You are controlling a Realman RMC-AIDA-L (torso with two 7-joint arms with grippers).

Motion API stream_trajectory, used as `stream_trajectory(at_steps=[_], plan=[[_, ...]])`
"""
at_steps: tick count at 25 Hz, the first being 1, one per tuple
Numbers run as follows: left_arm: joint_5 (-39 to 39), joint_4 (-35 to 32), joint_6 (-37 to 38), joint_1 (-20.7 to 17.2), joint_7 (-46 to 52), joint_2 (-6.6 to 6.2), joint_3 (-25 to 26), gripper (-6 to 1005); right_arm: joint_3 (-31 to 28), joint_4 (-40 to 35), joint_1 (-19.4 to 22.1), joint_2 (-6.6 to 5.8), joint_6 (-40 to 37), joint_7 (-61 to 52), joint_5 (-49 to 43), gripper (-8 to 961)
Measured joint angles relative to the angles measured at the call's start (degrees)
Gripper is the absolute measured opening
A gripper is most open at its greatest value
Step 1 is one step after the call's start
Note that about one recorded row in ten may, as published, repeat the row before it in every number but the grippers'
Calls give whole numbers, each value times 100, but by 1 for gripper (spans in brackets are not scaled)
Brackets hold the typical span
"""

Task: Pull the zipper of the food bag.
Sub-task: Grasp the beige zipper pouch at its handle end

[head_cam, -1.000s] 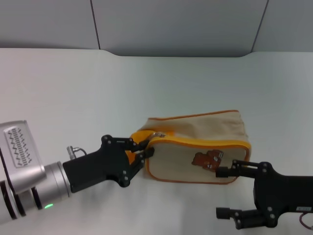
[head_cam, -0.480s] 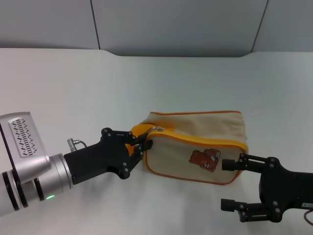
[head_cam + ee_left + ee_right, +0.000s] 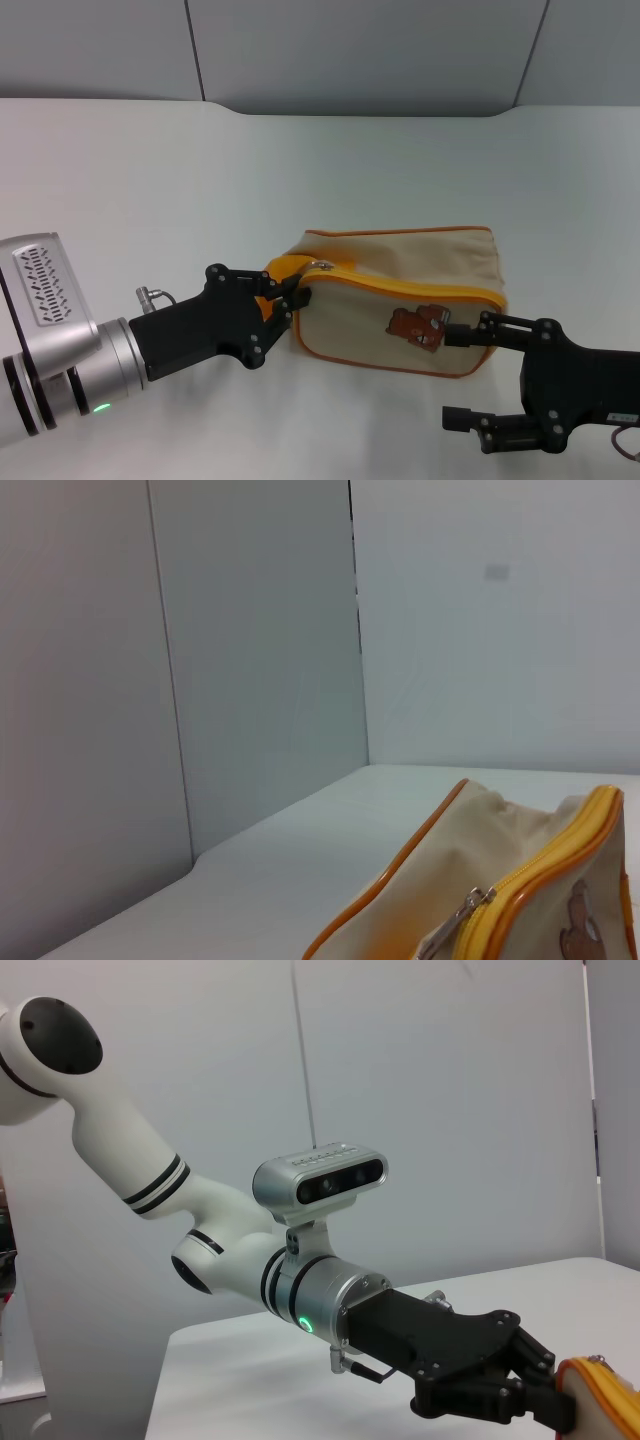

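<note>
On the white table [image 3: 150,170], the left gripper [image 3: 283,300] stays clamped on the orange loop handle [image 3: 276,272] at the left end of the food bag [image 3: 400,300], barely shifted from half a second ago. The zipper [image 3: 321,266] pull sits at the bag's left top corner, just beside those fingers, much as before. The bag lies a little right of centre, bear patch [image 3: 415,325] facing the robot. The right gripper [image 3: 462,378] has slid slightly left and up; its fingers stand apart, the upper one touching the bag's right end by the patch.
</note>
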State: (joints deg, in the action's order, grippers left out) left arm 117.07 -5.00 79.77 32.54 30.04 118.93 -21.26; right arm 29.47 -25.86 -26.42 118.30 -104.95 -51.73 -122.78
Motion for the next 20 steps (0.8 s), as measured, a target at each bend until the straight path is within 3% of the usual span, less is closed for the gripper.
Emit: stream_trajectory(at_steps=[20], plan=[[0,-33,193,-20,2,-8,0,90,-29,2,33,-1,-74,11,7,813]])
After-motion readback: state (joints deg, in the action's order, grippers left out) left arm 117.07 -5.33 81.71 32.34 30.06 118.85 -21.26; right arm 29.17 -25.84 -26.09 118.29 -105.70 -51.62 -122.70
